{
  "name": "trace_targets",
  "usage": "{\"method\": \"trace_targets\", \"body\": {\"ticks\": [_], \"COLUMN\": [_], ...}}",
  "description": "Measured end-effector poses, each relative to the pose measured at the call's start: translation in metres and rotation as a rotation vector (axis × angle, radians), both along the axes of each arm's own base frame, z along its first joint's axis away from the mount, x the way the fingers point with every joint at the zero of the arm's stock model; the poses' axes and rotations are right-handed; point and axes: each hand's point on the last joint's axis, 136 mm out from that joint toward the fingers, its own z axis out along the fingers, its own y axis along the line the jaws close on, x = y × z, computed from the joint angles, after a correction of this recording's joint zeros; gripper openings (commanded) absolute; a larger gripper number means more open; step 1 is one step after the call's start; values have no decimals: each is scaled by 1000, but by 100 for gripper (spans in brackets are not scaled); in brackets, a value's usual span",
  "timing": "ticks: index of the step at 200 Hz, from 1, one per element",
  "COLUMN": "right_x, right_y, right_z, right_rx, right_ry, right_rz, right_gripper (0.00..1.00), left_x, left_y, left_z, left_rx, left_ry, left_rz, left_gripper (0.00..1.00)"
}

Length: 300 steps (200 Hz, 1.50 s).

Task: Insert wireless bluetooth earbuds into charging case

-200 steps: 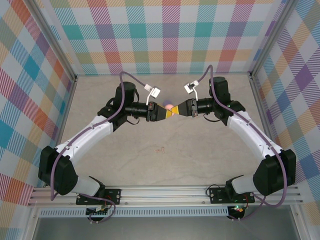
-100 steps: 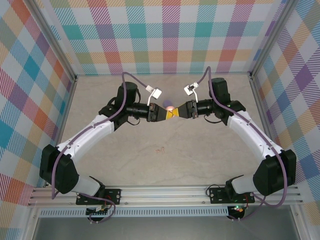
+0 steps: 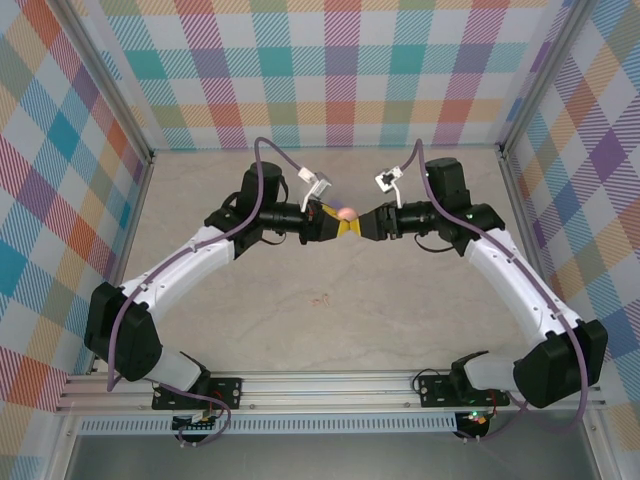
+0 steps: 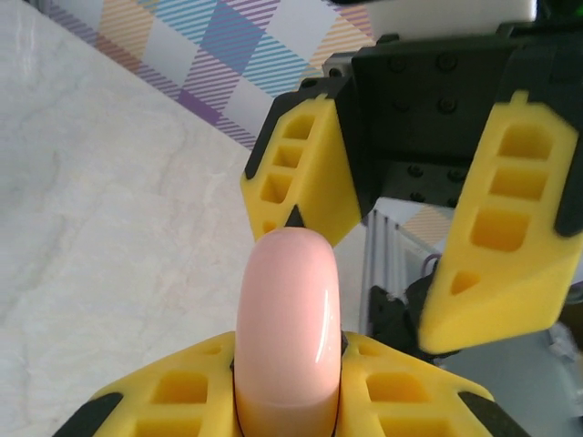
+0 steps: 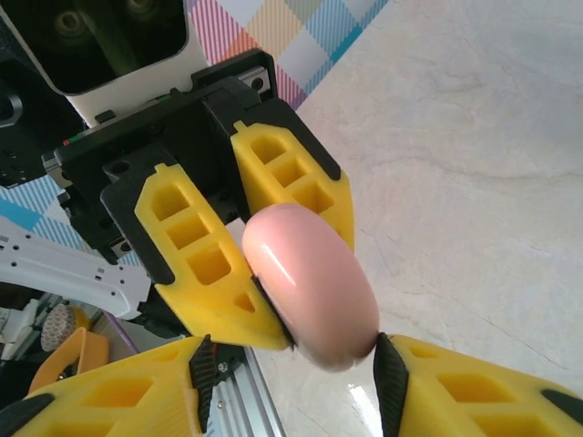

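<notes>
Pink charging case (image 4: 287, 319): a smooth, glossy, pale pink pebble with rounded edges. From the left wrist it shows as a narrow edge-on oval, and from the right wrist as a broader rounded shape. Its inside is hidden, so I cannot tell what it holds. It hangs in the air over the far middle of the table, between the tips of the two arms.

The left gripper (image 3: 335, 224) is clamped on the case. Its two yellow fingers (image 4: 178, 396) press against the flat sides near the base, and the rounded end sticks out past the tips. These fingers are blocky wedges of matte yellow plastic with square hollow cells and black pads along the inner faces.

The right gripper (image 3: 363, 224) faces it from the right with its jaws spread partway. One finger sits just beside the case and the other stands well apart from it. Whether either finger touches the case I cannot tell.

Below lies a pale table (image 3: 300, 320) with a faint marbled, stone-like pattern. Plaid walls (image 3: 340, 70) in pastel colours close it in at the far, left and right sides.
</notes>
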Motion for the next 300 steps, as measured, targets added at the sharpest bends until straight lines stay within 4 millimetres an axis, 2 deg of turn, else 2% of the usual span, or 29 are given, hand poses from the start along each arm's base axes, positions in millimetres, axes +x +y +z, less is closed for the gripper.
{"method": "trace_targets", "body": {"ticks": [59,112,151,217,300], "right_x": [-11,-12,-17,-8,-7], "right_y": [-4,-6,-1,1,1], "right_z": [9,3,4,0,-7], "right_rx": [-14,-51,-59,-89,-129], "right_ry": [-32,-28,-32,-42,-31], "right_rz": [7,-3,17,3,-13], "right_gripper": [56,59,59,61,61], "left_x": [-2,-7,-16,-29,-35], "left_y": [7,9,4,0,1], "left_z": [-17,-5,-3,-6,-13], "left_rx": [30,4,-5,-3,23], "left_ry": [-223,-359,-386,-402,-384], "left_rz": [-16,-32,-75,-130,-148], "left_gripper": [9,8,8,7,6]}}
